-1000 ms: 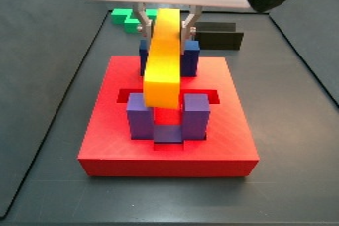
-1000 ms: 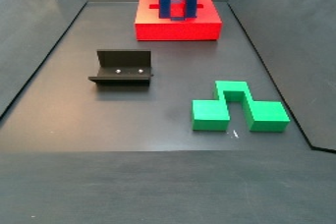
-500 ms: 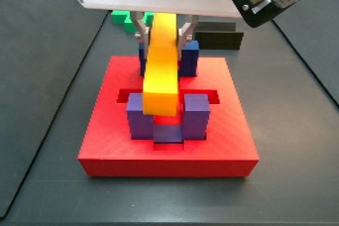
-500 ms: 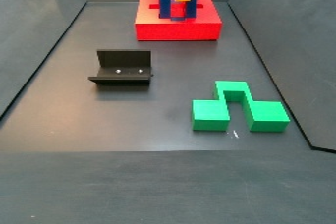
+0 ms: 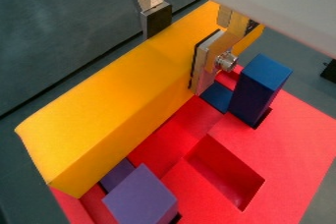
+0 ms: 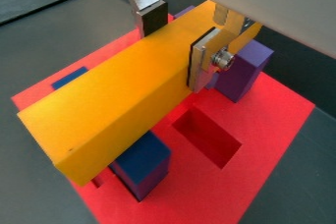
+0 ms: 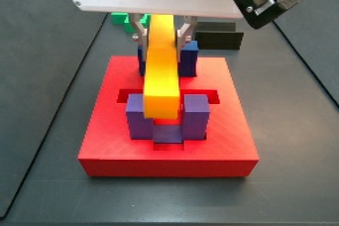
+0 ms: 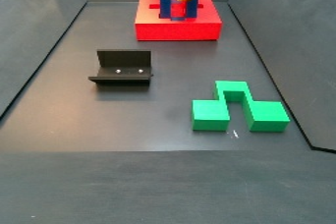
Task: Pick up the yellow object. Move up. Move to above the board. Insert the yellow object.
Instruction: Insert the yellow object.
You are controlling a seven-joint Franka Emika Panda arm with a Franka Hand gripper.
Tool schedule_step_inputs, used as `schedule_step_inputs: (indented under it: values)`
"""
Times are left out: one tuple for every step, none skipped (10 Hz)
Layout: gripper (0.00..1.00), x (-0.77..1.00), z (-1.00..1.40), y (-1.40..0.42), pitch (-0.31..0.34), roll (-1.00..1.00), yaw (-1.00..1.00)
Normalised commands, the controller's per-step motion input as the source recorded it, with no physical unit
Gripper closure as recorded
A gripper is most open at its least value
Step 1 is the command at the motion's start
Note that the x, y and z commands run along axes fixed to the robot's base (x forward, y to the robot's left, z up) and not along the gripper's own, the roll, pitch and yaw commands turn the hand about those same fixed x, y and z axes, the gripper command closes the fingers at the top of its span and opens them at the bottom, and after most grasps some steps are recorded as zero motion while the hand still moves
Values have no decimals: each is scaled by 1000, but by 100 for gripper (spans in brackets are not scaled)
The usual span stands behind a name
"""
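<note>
The gripper [image 5: 184,39] is clamped on the long yellow-orange rectangular bar [image 7: 162,63], above the flat red square board [image 7: 106,141] between its blue and purple posts [image 7: 195,116]. On the dark counter [image 8: 79,100], the dark L-shaped fixture [image 8: 122,69] lies at 7 o'clock of the board and the green block [image 8: 237,108] at 5 o'clock, both well apart.

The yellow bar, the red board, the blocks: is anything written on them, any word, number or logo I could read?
None can be read in any view.
The yellow object, held in the gripper over the board: plain.
The posts, green block and fixture: no markings visible.
</note>
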Motion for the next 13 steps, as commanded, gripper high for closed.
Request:
schedule_step_inputs:
  values:
    - [100,283,0,-260,133,171,0]
    - [100,260,-23,-146,121,160,-3]
    - [100,240,-74,-60,130,149,-3]
    - [100,220,-114,0,133,160,0]
    - [100,186,-137,0,140,187,0]
    - [100,117,-126,0,144,200,0]
    - [100,0,-109,0,140,156,-74]
    - [100,0,-120,71,124,119,-114]
    - [100,9,-131,129,120,109,-71]
    - [100,17,-163,66,93,56,-14]
    - [100,46,-203,0,56,0,0]
    - [100,46,-254,0,27,0,0]
    - [100,66,-303,-63,9,0,0]
